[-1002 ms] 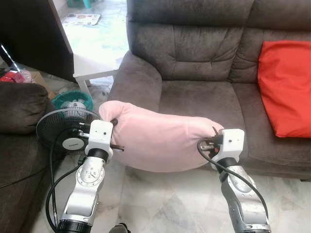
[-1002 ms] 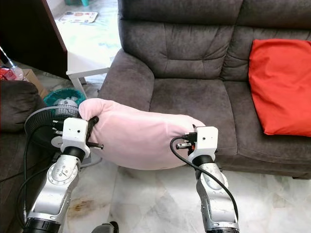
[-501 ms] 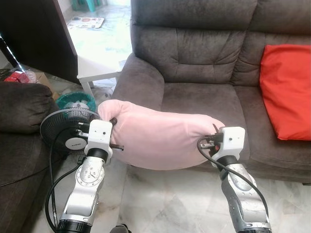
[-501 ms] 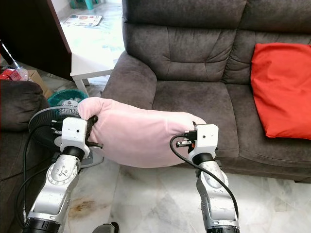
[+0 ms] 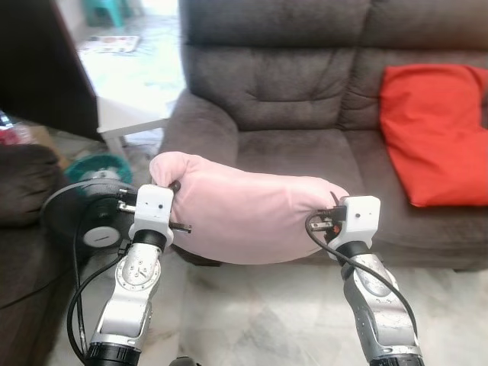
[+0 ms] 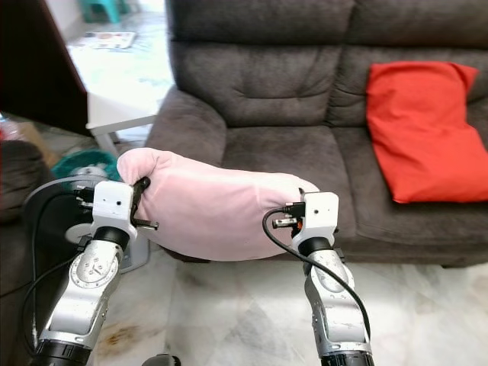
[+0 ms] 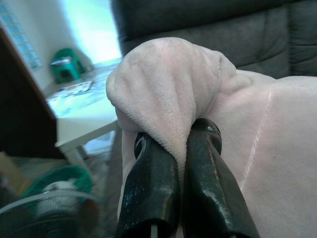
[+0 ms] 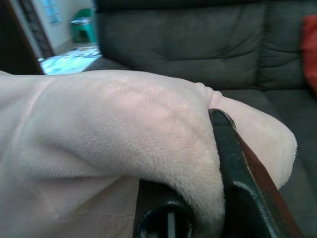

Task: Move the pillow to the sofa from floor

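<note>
A long pale pink pillow (image 5: 248,213) hangs in the air between my two arms, over the front edge of the dark grey sofa (image 5: 297,149). My left gripper (image 5: 172,187) is shut on the pillow's left end; in the left wrist view the pink fabric (image 7: 163,94) is pinched between the black fingers (image 7: 151,193). My right gripper (image 5: 332,203) is shut on the right end, where one finger (image 8: 237,163) presses into the plush (image 8: 114,129). The pillow's underside sags below the seat edge.
A red cushion (image 5: 431,126) lies on the sofa's right seat. A black floor fan (image 5: 88,221) stands at my left, beside a dark armrest (image 5: 27,183). A white low table (image 5: 122,114) sits behind it. Marble floor (image 5: 259,313) lies below.
The camera has swung and come a bit closer to the sofa, so the red cushion sits further left in view. Both grippers keep the same hold on the pillow.
</note>
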Available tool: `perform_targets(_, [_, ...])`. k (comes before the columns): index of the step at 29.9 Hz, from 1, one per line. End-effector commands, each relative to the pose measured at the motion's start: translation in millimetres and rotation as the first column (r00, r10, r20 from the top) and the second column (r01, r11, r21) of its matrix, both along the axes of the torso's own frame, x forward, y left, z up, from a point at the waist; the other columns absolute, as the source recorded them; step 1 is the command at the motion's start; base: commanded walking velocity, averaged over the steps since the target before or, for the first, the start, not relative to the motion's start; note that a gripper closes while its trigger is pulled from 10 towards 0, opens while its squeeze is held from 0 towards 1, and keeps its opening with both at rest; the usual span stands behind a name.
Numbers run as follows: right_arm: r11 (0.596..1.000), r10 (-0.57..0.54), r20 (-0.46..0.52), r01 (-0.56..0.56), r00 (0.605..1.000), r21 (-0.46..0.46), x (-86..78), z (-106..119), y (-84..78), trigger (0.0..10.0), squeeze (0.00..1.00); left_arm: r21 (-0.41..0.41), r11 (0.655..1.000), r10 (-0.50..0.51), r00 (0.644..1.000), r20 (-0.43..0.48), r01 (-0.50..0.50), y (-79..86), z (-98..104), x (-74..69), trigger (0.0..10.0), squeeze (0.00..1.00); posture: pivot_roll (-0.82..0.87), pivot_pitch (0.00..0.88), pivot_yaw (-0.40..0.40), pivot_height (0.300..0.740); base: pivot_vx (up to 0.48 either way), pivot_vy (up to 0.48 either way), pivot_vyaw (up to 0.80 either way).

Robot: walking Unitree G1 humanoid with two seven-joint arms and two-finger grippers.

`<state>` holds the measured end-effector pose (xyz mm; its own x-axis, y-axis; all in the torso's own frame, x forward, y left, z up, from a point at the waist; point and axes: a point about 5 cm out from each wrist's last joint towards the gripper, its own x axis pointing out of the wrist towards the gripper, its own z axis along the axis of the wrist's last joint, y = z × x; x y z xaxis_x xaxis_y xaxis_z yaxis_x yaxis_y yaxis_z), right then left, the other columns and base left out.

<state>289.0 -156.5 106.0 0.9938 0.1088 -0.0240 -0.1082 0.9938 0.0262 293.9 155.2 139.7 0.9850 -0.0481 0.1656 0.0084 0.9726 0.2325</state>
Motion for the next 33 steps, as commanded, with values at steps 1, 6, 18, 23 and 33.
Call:
perform_targets(1, [1.0, -0.007, 0.081, 0.007, 0.997, 0.0, 5.8, 15, 0.0, 10.0, 0.0, 0.011, 1.0, -0.001, 0.999, 0.049, 0.001, -0.8, 10, 2.3, 10.0, 0.0, 0.16, 0.06, -0.024, 0.74, 0.0, 0.0, 0.0])
perform_targets(6, [1.0, -0.001, 0.075, 0.002, 0.997, -0.005, 7.4, 15, 2.0, 10.0, 0.0, 0.007, 1.0, 0.0, 0.999, 0.052, -0.001, -1.1, 11, 1.7, 10.0, 0.0, 0.17, 0.06, -0.027, 0.74, 0.0, 0.0, 0.0])
perform_targets(18, [1.0, -0.006, 0.103, 0.006, 0.995, -0.001, 10.0, 20, 2.0, 10.0, 0.0, 0.018, 1.0, -0.009, 0.995, 0.099, 0.007, -0.5, 24, 1.7, 10.0, 0.0, 0.18, 0.07, -0.033, 0.74, 0.069, 0.0, 0.0])
perform_targets(23, [1.0, 0.002, 0.147, -0.001, 0.989, -0.008, 11.9, 30, 4.8, 10.0, 0.0, 0.036, 0.999, -0.017, 0.987, 0.162, 0.011, -2.6, 38, 1.8, 10.0, 0.0, 0.18, 0.074, -0.034, 0.74, 0.277, 0.0, 0.0])
perform_targets(33, [1.0, 0.001, 0.199, -0.005, 0.98, 0.02, 14.7, 42, 7.2, 10.0, 0.0, 0.06, 0.998, -0.03, 0.977, 0.212, 0.018, -5.2, 52, 3.4, 10.0, 0.0, 0.18, 0.08, -0.033, 0.74, 0.279, 0.0, -0.06])
